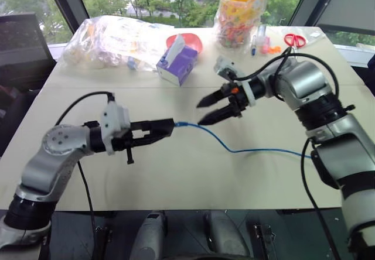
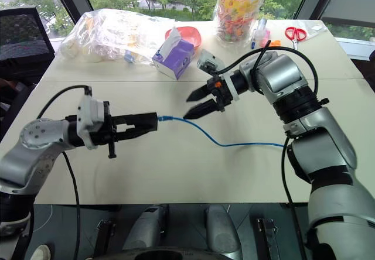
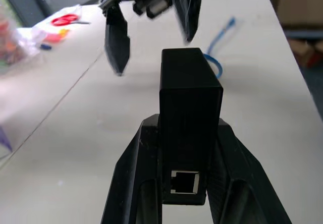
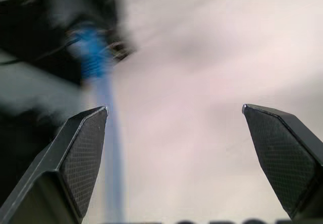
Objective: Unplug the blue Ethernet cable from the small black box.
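My left gripper (image 1: 169, 127) points level across the table, shut on the small black box (image 3: 189, 98), which stands between its fingers with an empty port facing the wrist camera. The blue Ethernet cable (image 1: 234, 149) meets the box's far end at its plug (image 1: 181, 123). From there it runs over the table toward my right arm. The joint itself is hidden behind the box in the left wrist view. My right gripper (image 1: 200, 113) hangs open just above and beyond the plug, touching nothing. In its wrist view the cable (image 4: 96, 57) passes beside one finger (image 4: 75, 158).
At the back of the beige table (image 1: 176, 178) stand a purple tissue box (image 1: 177, 64), a red bowl (image 1: 190, 39), a clear plastic bag (image 1: 111, 37) and a jar of colourful bits (image 1: 240, 11). Red scissors (image 1: 295, 39) lie at the far right. A black chair (image 1: 23, 43) stands left.
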You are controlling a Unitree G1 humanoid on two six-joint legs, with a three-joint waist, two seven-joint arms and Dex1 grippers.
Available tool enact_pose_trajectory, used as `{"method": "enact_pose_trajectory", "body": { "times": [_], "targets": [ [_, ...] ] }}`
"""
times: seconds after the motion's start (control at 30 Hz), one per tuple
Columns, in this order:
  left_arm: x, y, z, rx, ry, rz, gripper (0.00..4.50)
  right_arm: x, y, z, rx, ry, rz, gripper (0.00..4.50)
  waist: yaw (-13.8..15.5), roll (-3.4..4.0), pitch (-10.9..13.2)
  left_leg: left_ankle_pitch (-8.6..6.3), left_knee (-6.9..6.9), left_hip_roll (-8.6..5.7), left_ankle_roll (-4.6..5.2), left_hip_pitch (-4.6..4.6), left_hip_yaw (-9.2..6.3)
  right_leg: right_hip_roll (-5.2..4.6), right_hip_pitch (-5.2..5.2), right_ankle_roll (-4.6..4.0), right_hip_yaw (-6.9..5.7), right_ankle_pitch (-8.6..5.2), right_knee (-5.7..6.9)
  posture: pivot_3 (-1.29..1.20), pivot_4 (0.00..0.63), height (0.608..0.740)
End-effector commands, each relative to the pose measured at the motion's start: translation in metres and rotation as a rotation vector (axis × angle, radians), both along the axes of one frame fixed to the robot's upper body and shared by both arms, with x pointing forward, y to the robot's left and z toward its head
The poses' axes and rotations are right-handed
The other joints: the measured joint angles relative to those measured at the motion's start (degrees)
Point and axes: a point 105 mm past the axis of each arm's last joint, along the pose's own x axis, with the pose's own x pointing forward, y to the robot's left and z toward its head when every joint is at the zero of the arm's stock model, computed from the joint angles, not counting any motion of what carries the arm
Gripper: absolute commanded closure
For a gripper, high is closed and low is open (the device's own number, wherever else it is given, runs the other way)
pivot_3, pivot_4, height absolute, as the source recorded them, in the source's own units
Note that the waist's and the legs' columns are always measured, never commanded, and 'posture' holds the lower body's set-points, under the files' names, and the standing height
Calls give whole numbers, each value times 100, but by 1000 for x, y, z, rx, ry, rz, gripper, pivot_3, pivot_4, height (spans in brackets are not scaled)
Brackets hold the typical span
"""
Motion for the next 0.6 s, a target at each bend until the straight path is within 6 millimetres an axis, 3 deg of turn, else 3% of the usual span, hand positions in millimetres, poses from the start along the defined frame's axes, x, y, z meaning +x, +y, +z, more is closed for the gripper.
{"method": "enact_pose_trajectory", "body": {
  "times": [0.03, 0.17, 0.3, 0.6],
  "targets": [
    [6, 8, 19, -96, 49, 38, 3986, -3, -6, 37, 146, -261, 14, 54, 13, 0, 0, 0, 0, 0, 0, 0, 0, -2, 1, 1, 0, 0, 0, 0, 150, 740],
    [11, 8, 25, -158, 74, 41, 3986, -12, -7, 43, 165, -293, 23, 54, -6, 0, 0, 0, -4, -1, 0, 0, 1, -3, 1, 4, 1, 0, -1, 0, 150, 740],
    [16, 6, 26, -179, 80, 41, 3986, -33, -2, 51, 212, -236, 100, 54, -19, 0, 0, 0, -4, 0, 0, 5, 1, 0, 2, 3, 1, 1, 3, 0, 150, 740],
    [17, 2, 27, -194, 82, 27, 3986, -39, 21, 54, 296, -141, 56, 54, -14, 0, 0, 0, -1, 0, 0, 5, 1, -1, 3, 2, 1, 1, 3, 0, 150, 740]
  ]
}}
